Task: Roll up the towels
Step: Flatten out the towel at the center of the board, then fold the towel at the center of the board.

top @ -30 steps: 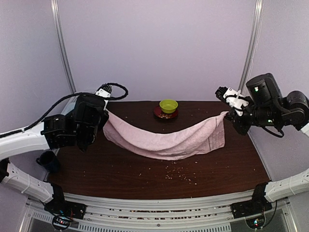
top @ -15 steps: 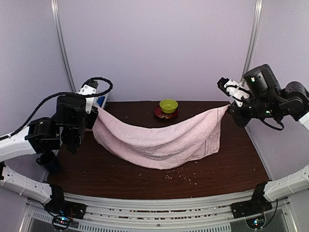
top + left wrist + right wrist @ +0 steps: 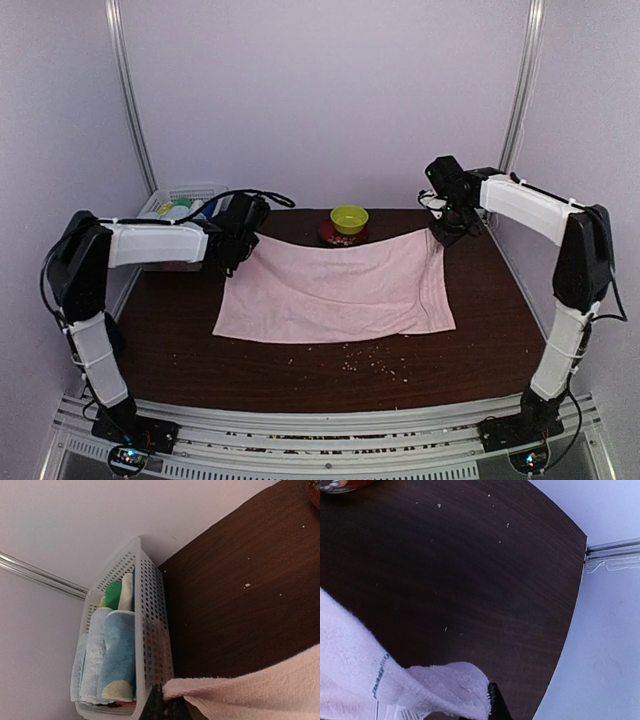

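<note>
The pale pink towel (image 3: 335, 290) lies spread nearly flat on the dark table, its long edges running left to right. My left gripper (image 3: 243, 238) is shut on its far left corner, low at the table. In the left wrist view the pinched pink towel corner (image 3: 210, 687) sits right at the left gripper (image 3: 164, 704). My right gripper (image 3: 441, 228) is shut on the far right corner. In the right wrist view that towel corner (image 3: 450, 685) folds over beside the right gripper (image 3: 492, 706). A rolled light blue towel (image 3: 117, 650) stands in the basket.
A white mesh basket (image 3: 180, 205) with rolled cloths stands at the far left, close to my left gripper. A green bowl (image 3: 349, 217) on a dark red saucer (image 3: 330, 236) sits just behind the towel's far edge. Crumbs (image 3: 375, 362) dot the table near the front.
Both arms have reached far forward and come down. The pink towel, which hung sagging between the raised grippers, now lies spread on the table.
</note>
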Controlling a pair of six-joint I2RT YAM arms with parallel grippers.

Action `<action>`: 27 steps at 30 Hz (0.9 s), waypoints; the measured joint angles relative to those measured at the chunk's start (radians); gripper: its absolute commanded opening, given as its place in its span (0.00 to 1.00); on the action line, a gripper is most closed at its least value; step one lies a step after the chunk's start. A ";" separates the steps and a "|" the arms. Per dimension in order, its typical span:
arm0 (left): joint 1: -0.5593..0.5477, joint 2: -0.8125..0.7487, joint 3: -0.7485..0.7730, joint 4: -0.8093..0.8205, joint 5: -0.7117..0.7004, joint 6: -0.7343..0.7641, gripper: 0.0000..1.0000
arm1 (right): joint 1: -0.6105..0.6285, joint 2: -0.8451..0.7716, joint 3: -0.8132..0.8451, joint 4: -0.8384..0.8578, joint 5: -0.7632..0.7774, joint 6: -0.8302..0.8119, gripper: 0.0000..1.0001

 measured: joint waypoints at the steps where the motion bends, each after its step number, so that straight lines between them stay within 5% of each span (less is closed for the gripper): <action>1: 0.013 0.046 0.024 0.015 0.007 0.008 0.00 | -0.012 0.058 0.035 0.017 0.000 -0.002 0.00; 7: 0.077 0.251 0.156 0.123 0.018 0.067 0.00 | -0.052 0.354 0.278 0.107 0.017 -0.025 0.00; 13: 0.087 0.283 0.148 0.230 0.018 0.111 0.00 | -0.052 0.419 0.315 0.163 0.022 -0.043 0.00; 27: 0.084 0.024 -0.174 0.311 0.099 0.121 0.00 | -0.051 0.103 -0.165 0.330 -0.038 -0.060 0.00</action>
